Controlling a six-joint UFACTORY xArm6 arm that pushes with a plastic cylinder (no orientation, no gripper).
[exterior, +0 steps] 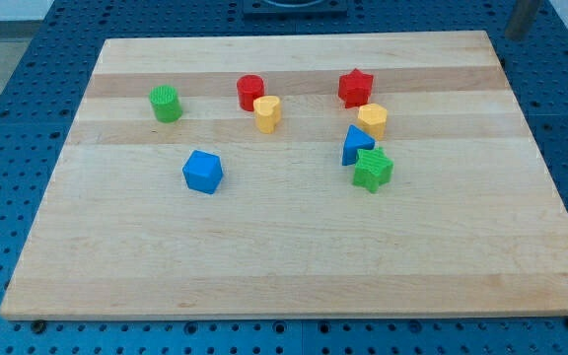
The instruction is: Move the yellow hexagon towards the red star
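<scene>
The yellow hexagon [373,119] sits right of the board's centre, just below and slightly right of the red star [355,88], a small gap between them. A blue triangular block [355,146] lies just below the hexagon, and a green star [373,170] touches that blue block from below. My tip shows as a dark rod at the view's top right corner, off the board.
A red cylinder [250,92] and a yellow heart-like block [267,113] sit close together left of centre. A green cylinder [166,104] is at the left. A blue cube [203,172] lies lower left. The wooden board [294,276] rests on a blue perforated table.
</scene>
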